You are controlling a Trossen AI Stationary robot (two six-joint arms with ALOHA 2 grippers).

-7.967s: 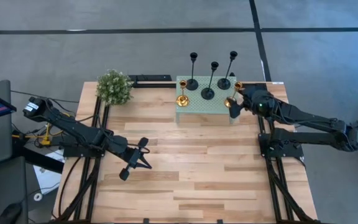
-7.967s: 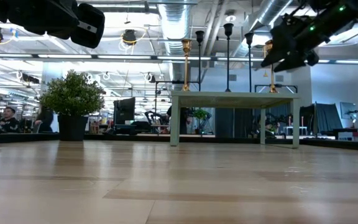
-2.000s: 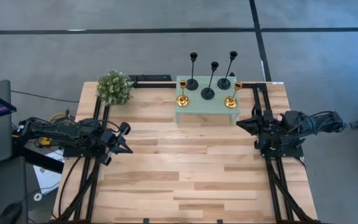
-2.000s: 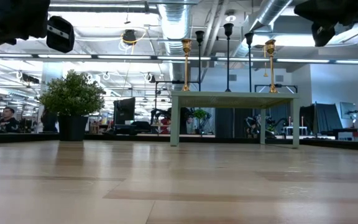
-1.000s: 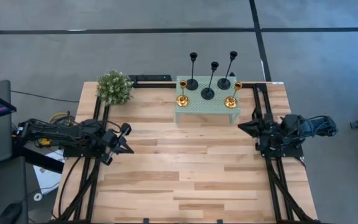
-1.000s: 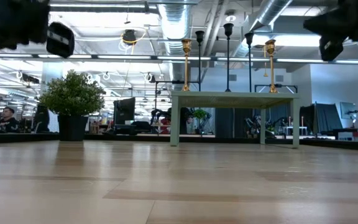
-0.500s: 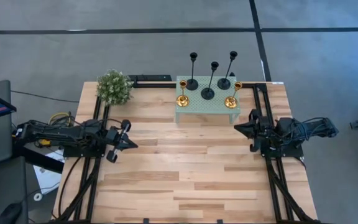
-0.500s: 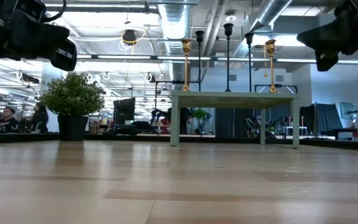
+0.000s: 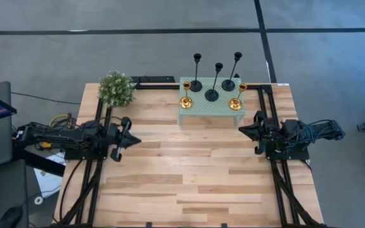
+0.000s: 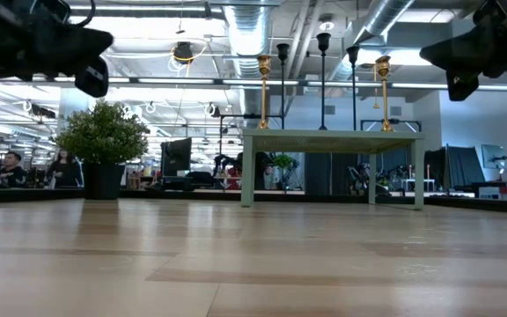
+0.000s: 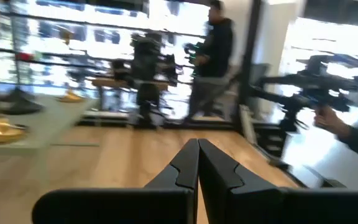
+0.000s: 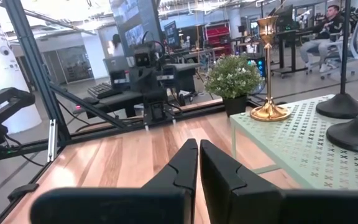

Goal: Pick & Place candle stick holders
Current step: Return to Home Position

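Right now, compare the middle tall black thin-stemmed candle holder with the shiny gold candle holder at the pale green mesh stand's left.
The black candle holder is dark; the gold candle holder gleams. The black one rises higher than the gold one. The black one stands mid-stand, the gold one at a left corner. Both stand upright on the mesh stand.

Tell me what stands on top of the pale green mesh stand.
Five are there: three black candle holders behind, two gold candle holders in front. In the high view, the stand covers the table beneath.
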